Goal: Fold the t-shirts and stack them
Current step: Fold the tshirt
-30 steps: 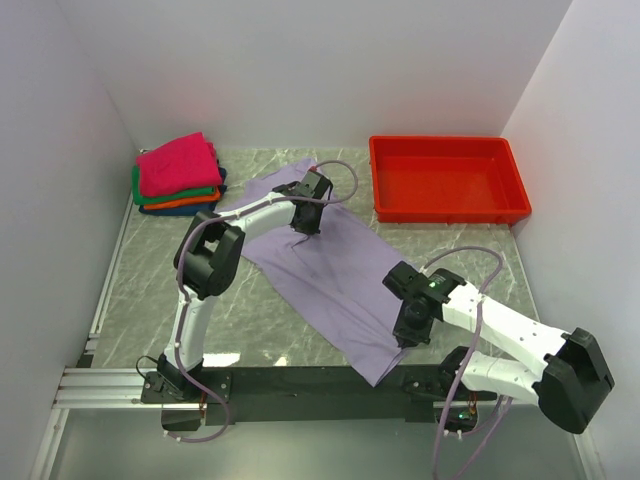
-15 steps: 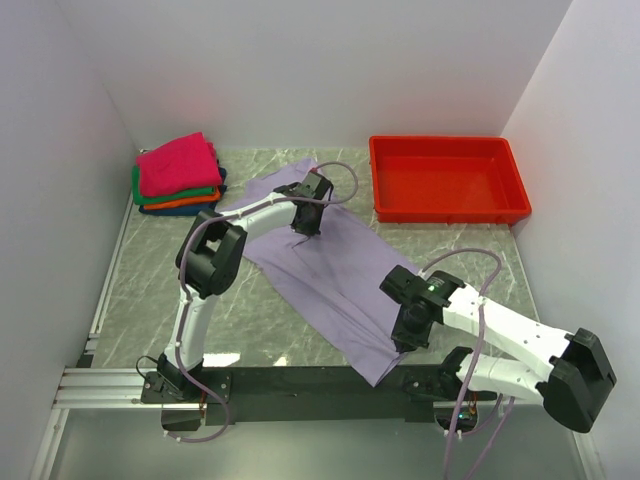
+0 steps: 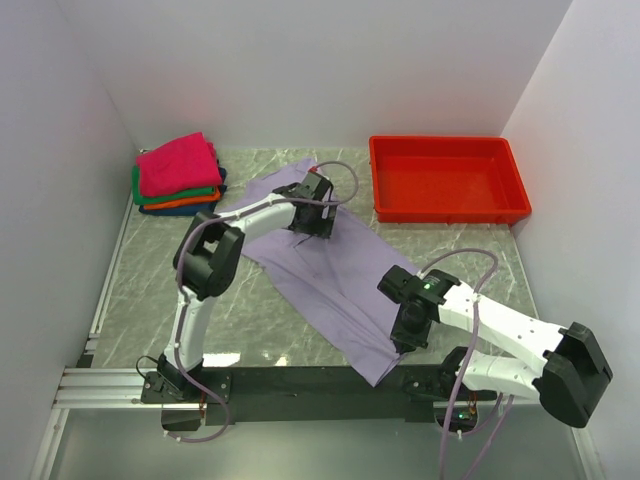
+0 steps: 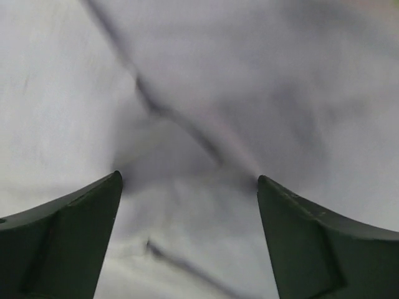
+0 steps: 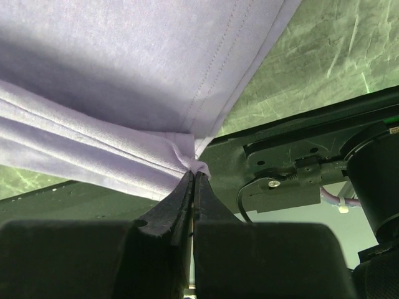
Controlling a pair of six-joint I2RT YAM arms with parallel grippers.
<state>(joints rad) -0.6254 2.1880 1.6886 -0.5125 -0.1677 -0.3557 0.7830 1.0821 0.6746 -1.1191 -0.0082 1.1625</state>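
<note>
the lavender t-shirt (image 3: 330, 270) lies spread out and creased across the middle of the surface (image 3: 140, 290). it runs on a slant from near the far edge, a little left of centre, down to the near edge right of centre, where its last corner reaches over the black rail (image 3: 290, 380) that carries the arm bases. the left claw (image 3: 318, 222) hangs low over the far part of this shirt, its arm stretched forward from the near left corner. in the left wrist view its two dark fingers (image 4: 68, 237) stand wide apart with nothing between them, and only soft folds of pale cloth show beneath, blurred by closeness; whether the tips touch the cloth cannot be told. the right claw (image 3: 400, 345) is down at the shirt's right side close to the near edge. in the right wrist view its jaws are pressed together on a small pinch of the stitched hem, and the cloth gathers into narrow pleats that fan away from the pinch, with green marbled surface showing past the hem. in the far left corner sits the stack of folded t-shirts (image 3: 178, 170): magenta-pink on top, then green, orange and dark blue at the bottom, well apart from both claws. in the far right corner stands the red tray (image 3: 450, 214), near the lavender shirt but not touching it.
</note>
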